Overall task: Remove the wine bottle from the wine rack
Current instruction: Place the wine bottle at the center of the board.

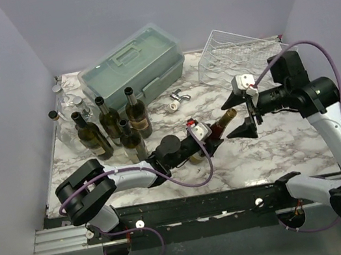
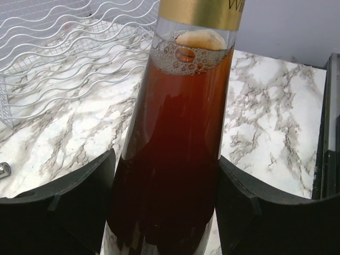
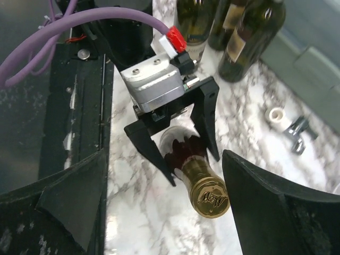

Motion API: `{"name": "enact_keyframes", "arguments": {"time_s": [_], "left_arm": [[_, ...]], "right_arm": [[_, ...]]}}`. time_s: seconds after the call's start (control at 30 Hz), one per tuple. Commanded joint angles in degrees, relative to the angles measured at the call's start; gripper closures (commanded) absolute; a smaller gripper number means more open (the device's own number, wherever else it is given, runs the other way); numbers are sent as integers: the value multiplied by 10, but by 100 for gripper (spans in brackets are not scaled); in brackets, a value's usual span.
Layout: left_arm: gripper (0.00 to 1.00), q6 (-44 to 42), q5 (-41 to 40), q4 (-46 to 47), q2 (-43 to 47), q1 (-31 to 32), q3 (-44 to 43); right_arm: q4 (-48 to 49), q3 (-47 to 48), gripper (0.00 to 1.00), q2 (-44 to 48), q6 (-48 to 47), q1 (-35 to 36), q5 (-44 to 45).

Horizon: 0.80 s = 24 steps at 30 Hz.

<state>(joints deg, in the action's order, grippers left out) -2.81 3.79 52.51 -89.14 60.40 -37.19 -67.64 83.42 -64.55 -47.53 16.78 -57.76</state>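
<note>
Wine bottle (image 1: 221, 122) is off the wine rack (image 1: 236, 50). It is held roughly upright, tilted, well clear of the rack on the side toward the arm bases, with its gold-foiled neck leaning roughly back toward the rack. Amber liquid and a bubble line show through the glass on the left wrist view. The left gripper (image 1: 204, 136) is pinching the bottle across its body, one finger on each flank, and the grip looks square. The right gripper (image 1: 247, 112) is between bottle and rack, jaws spread wide either side of the capped neck, touching nothing and holding nothing. I can't tell from overhead whether the bottle hangs free or brushes the marble table (image 1: 293, 145). The rack looks empty, though its thin wire reads poorly. A green toolbox (image 1: 132, 68) sits just beside the rack at the back, and a cluster of standing bottles (image 1: 111, 128) is just in front of the toolbox's left end. I judge the lift-off done and the handover to the right gripper next. Next I want the right arm brought onto the neck to take the bottle. Then I would carry the bottle to bare marble, keeping it away from the standing cluster and guarding against it rolling on release.
</note>
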Motion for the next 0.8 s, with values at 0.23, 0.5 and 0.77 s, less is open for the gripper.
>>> {"name": "enact_keyframes", "arguments": {"time_s": [0.23,0.5,0.77], "left_arm": [[100,75,22,98,29,4,29],[100,80,22,117,34,4,41],[100,83,21,126,43,4,50]], "right_arm": [[138,-79,11,2,-23,-2,-78],[168,-95,31,-25,21,-2,-122],[156,-96,41,-49,10,-2,-118]]}}
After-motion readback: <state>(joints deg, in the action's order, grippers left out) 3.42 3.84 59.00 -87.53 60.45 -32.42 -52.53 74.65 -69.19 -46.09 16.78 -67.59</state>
